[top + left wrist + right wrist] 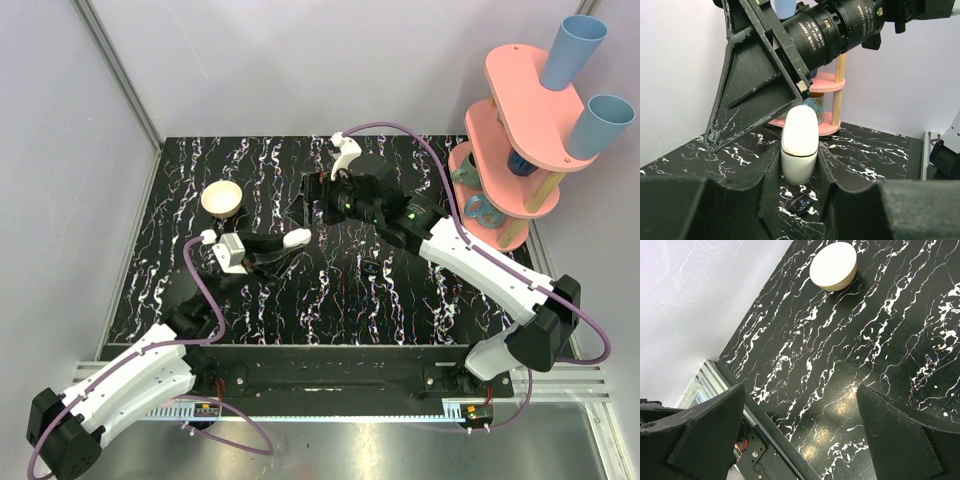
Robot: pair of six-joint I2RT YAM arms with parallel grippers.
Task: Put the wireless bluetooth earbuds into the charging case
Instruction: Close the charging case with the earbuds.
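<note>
Top: left fingers (272,242) clenched on the white case (296,238), mid tabletop (400,310). One cream bowl-like piece (221,197) left of the case, one small black gadget (370,268) right. Pink rack (520,110) far right, two blue cups (583,48) on top.

Left wrist: case on edge, right fingers (755,95) overhead; lens (830,32) print unreadable.

Right wrist: those fingers released.

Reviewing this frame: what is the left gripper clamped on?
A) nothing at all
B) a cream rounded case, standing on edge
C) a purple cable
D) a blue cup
B: in the left wrist view the charging case stands on edge between the fingers of the left gripper, with its seam line showing across the cream shell.
</note>
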